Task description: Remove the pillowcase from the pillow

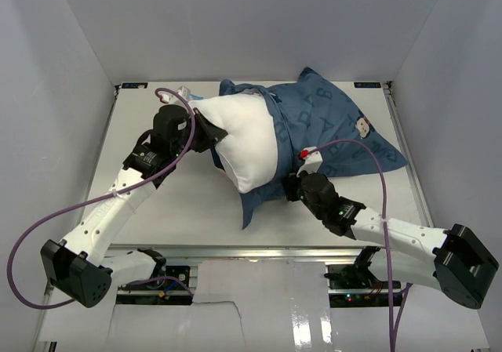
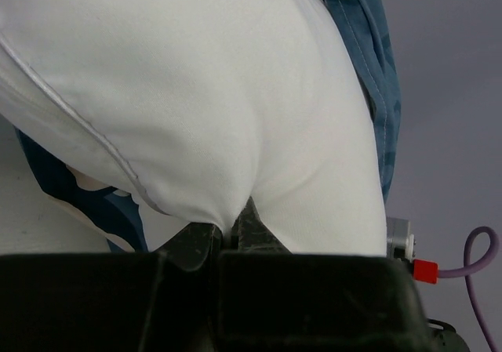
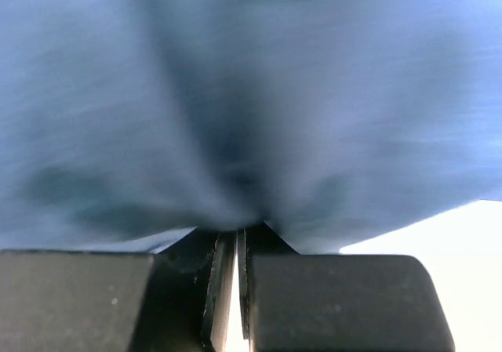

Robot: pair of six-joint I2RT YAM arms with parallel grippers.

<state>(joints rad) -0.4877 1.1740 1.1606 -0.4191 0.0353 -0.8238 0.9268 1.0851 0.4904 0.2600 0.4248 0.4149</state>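
Pillow (image 2: 220, 93) pinched tight in left jaws, pillowcase (image 3: 251, 93) clamped in right jaws.

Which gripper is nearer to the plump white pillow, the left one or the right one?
Left. The left gripper pinches the pillow itself at its bare white end; the right gripper pinches the blue printed fabric pillowcase at its near edge.

This looks like a robot test cell in a lab. A white tabletop (image 1: 188, 211) is boxed in on three sides by plain pale walls (image 1: 55, 93). Two white-and-black robot arms, left (image 1: 110, 211) and right (image 1: 400, 234), are bolted by a metal rail (image 1: 259, 252) along the tabletop's near edge. Purple cables (image 1: 384, 187) loop loose, and exposed wiring (image 1: 157, 281) sits below the rail.
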